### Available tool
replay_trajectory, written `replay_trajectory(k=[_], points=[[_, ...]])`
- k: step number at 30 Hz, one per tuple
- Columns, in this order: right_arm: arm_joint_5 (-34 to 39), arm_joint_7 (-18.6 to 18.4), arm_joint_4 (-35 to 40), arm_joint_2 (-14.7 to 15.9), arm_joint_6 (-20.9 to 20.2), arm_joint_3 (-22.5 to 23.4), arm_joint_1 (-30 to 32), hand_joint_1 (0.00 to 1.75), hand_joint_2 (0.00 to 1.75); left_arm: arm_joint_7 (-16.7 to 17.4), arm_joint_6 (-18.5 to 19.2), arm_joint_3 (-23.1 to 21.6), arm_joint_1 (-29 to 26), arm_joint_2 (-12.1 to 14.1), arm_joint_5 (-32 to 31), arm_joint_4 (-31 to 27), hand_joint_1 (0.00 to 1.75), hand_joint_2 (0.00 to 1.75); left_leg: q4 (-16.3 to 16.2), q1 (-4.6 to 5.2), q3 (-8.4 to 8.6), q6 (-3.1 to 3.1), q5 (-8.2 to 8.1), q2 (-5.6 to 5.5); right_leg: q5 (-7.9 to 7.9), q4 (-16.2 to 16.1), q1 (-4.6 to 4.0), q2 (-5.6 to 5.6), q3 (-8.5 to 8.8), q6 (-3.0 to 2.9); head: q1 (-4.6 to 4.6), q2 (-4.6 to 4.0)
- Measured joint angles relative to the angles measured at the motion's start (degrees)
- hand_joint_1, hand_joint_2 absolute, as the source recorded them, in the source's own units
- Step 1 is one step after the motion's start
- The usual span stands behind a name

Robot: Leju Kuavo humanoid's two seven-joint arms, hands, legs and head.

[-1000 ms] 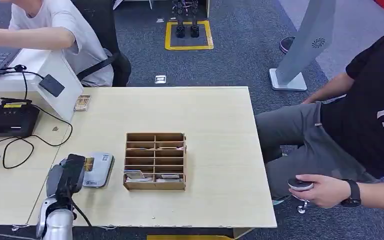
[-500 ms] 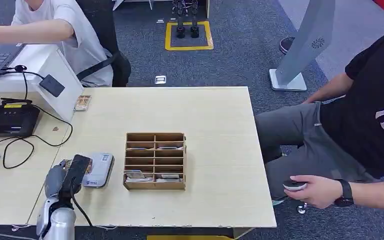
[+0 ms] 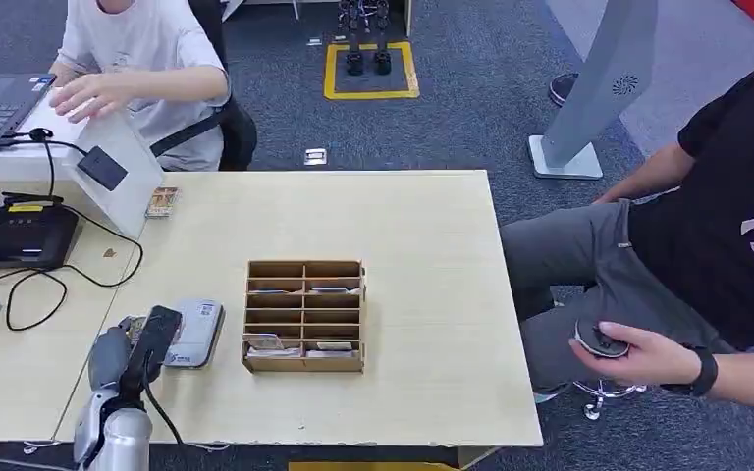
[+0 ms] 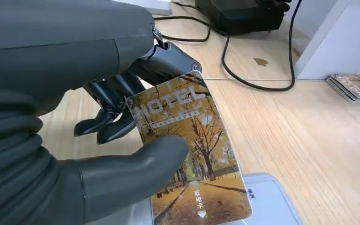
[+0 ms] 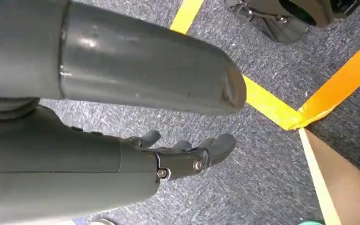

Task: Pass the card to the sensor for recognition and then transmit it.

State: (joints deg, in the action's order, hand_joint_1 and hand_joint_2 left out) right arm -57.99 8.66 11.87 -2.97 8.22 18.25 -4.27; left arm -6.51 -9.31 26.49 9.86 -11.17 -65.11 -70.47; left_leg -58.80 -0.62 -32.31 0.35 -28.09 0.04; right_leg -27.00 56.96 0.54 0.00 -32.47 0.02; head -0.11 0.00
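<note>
The left robot hand (image 4: 122, 140) pinches the card (image 4: 187, 150) directly over the grey sensor (image 3: 196, 332) on the tabletop (image 3: 422, 226); recognition appears underway, with transmission not yet done.

pale wood table (image 3: 422, 226) on grey carpet (image 3: 471, 108).
</note>
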Motion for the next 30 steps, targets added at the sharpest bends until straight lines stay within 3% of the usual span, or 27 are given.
replay_trajectory(k=[7, 9, 12, 15, 18, 21, 23, 28, 30], points=[[-1.07, 0.00, 0.00, 0.00, 0.00, 0.70, -0.01, 0.00, 0.00, -0.92, -0.35, 0.07, 0.11, -0.66, 0.03, 0.20, 1.75, 1.75, 0.00, 0.00, 0.07, 0.00, 0.00, 0.00, 0.00, 0.00, 0.00, 0.00, 0.08, 0.00, 0.00, 0.00], [-2.03, 0.02, 0.00, 0.00, -0.37, 1.01, -0.02, 0.00, 0.00, -4.77, 5.01, 0.72, 0.15, -1.00, 9.65, 0.17, 1.75, 1.75, 0.00, 0.00, 0.08, 0.00, 0.00, 0.00, 0.00, 0.00, 0.00, -0.02, 0.09, 0.00, 0.00, 0.00], [-3.26, 0.07, 0.00, 0.00, -0.70, 1.14, -0.14, 0.00, 0.00, -9.81, 15.33, 2.66, 0.06, -1.44, 31.69, -1.26, 1.75, 1.75, 0.00, -0.03, 0.05, -0.04, 0.04, 0.01, 0.02, 0.02, -0.02, 0.00, 0.06, -0.02, 0.02, -0.02], [-4.48, -0.11, 0.00, 0.00, -1.31, 1.36, -0.51, 0.00, 0.00, -7.29, 19.87, 4.37, 1.28, -1.40, 48.22, -5.08, 1.75, 1.75, 0.00, -0.02, 0.02, -0.04, 0.05, 0.01, 0.05, 0.02, -0.02, 0.00, 0.02, -0.06, 0.00, 0.00], [-5.22, -0.17, 0.02, 0.00, -1.64, 1.44, -1.02, 0.00, 0.00, -5.51, 20.04, 5.09, 3.36, -0.48, 54.76, -8.16, 1.75, 1.75, 0.00, -0.03, 0.01, -0.03, 0.06, -0.02, 0.04, 0.02, -0.03, -0.03, 0.01, -0.06, 0.00, 0.00], [-6.25, -0.59, 0.09, 0.00, -1.90, 1.46, -1.53, 0.00, 0.00, -5.31, 17.23, 5.51, 6.86, 0.48, 55.76, -9.75, 1.75, 1.75, 0.00, -0.04, -0.04, -0.01, 0.10, -0.06, 0.05, 0.05, -0.04, -0.08, -0.01, -0.07, 0.00, 0.00], [-6.88, -0.70, 0.17, -0.04, -2.21, 1.46, -1.90, 0.00, 0.00, -5.51, 13.37, 5.66, 9.88, 1.13, 52.45, -10.45, 1.75, 1.75, 0.00, -0.04, -0.03, -0.05, 0.12, -0.06, 0.09, 0.05, -0.04, -0.08, -0.01, -0.13, 0.00, 0.00], [-8.09, -0.76, 0.31, -0.28, -2.40, 1.66, -2.43, 0.00, 0.00, -7.56, 5.76, 5.53, 14.72, 2.25, 38.20, -11.56, 1.75, 1.75, 0.00, -0.03, -0.01, -0.05, 0.12, -0.03, 0.09, 0.05, -0.03, -0.05, -0.02, -0.12, 0.00, 0.00], [-8.20, -0.72, 0.33, -0.35, -2.40, 1.97, -2.47, 0.00, 0.00, -9.52, 1.02, 4.55, 15.27, 2.73, 28.05, -12.02, 1.75, 1.75, -0.01, -0.02, -0.02, -0.05, 0.12, -0.02, 0.09, 0.04, -0.03, -0.04, -0.04, -0.12, 0.00, 0.00]])
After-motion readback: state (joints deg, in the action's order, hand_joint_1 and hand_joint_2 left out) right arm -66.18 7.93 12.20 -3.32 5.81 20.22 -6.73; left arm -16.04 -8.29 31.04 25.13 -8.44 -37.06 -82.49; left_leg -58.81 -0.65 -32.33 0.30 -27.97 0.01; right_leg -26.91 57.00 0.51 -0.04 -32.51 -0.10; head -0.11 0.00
